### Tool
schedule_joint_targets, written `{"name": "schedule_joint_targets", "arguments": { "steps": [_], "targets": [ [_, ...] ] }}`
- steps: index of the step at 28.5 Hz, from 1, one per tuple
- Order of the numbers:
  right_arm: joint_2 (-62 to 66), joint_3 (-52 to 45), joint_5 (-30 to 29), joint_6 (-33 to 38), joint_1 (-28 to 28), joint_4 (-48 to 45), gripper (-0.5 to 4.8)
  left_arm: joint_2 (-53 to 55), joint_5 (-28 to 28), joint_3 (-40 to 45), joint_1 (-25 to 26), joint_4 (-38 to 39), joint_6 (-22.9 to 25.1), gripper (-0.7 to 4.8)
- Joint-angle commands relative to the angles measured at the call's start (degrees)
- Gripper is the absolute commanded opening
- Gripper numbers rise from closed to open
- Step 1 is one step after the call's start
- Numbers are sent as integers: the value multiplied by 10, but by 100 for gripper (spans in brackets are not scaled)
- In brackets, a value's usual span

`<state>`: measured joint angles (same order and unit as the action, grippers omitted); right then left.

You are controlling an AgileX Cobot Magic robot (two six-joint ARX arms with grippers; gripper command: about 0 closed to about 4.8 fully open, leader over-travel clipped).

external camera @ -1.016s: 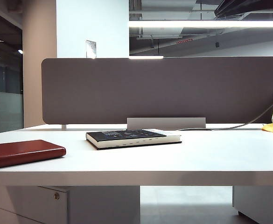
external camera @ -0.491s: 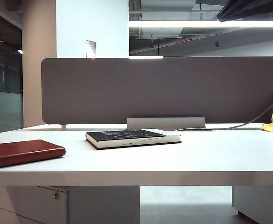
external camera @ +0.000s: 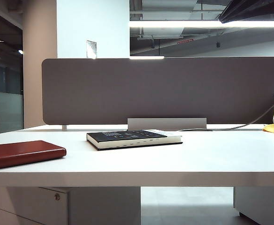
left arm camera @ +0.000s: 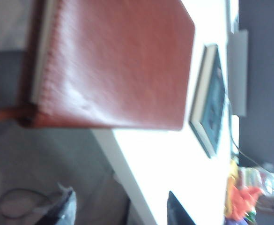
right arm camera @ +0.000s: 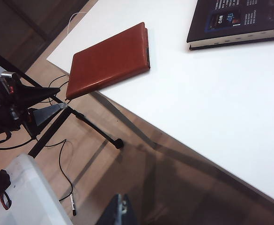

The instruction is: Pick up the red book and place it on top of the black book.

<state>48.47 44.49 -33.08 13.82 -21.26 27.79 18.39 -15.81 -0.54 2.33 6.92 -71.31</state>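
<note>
Red book [external camera: 23, 153] lower left of exterior view, overhanging table [external camera: 197, 159] edge, long axis running left-right, black book [external camera: 132, 138] centre, apart, left gripper [left arm camera: 120, 211] fingers spread with nothing between, right gripper [right arm camera: 120, 211] shut on nothing.

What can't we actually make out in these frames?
- Left gripper: left wrist view cuts off all but dark finger tips; opening unreadable.
- Red book: exterior view crops its left end.
- Black book: cover print blurred.
</note>
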Motion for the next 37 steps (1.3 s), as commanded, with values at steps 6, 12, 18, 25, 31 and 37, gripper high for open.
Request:
{"name": "schedule_joint_targets", "arguments": {
  "steps": [6,12,18,25,31,37],
  "targets": [
    [-2,2,-3,-4,0,-7,-1,4,-40,-63,0,-31,54,119],
    [-2,2,-3,-4,0,-5,-1,4,-6,-145,1,-2,139,95],
    [-1,2,-3,-4,0,-6,-1,36,11,-255,1,131,281,53],
    [-1,2,-3,-4,-1,-5,-1,89,36,-365,1,184,381,52],
    [-2,2,-8,-4,0,-2,-1,125,108,-458,1,266,492,51],
    [-2,2,-8,-4,-1,-2,-1,177,124,-547,2,303,567,48]
  ]
}}
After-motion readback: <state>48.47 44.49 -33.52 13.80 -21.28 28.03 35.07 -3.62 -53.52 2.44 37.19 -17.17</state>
